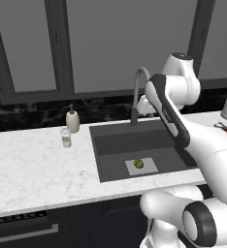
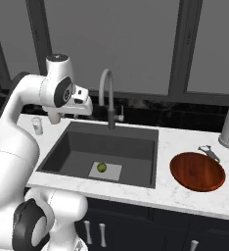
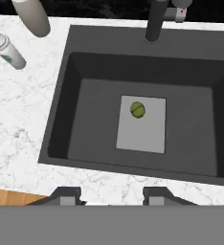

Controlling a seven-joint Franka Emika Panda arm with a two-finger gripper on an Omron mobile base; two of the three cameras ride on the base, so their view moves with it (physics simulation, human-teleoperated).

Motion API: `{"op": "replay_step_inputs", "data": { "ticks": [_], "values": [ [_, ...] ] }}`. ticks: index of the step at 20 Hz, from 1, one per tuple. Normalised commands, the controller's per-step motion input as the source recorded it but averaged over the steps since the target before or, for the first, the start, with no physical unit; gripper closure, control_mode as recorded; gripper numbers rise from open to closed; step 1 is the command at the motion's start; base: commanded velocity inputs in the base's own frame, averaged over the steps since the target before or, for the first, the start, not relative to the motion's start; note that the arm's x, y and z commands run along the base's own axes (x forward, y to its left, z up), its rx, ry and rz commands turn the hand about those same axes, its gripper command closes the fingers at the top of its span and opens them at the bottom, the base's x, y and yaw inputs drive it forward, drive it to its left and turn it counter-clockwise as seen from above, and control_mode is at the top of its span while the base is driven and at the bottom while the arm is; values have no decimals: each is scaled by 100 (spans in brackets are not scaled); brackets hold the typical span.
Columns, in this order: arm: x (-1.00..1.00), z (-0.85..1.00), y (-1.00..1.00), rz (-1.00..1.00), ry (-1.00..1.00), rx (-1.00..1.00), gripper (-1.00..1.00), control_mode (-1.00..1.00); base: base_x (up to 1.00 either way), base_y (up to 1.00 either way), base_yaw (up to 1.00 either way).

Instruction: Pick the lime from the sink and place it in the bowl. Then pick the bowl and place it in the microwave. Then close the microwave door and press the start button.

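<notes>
Marble counter, sink with lime on its mat; jaws apart, empty, above.

Glossy white robot arm of rounded, tubular segments, rising at lower left of the right base view. Dark grey rings and round end caps mark its joints; a black band runs along one link. Two small dark finger tips at the hand view's bottom.

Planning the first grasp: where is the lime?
The lime lies on the pale mat at the sink bottom, below the faucet.
</notes>
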Motion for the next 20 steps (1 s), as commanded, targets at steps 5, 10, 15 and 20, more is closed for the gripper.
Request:
{"op": "replay_step_inputs", "data": {
  "ticks": [5,10,15,20],
  "values": [
    [-7,-8,0,0,0,-1,-100,-100,0,0,0],
    [-47,-70,2,-3,12,-13,-100,-100,0,0,0],
    [-19,-100,14,-5,27,-27,-100,-100,0,0,0],
    [27,-94,7,-12,16,-7,-100,-100,0,0,0]
  ]
}}
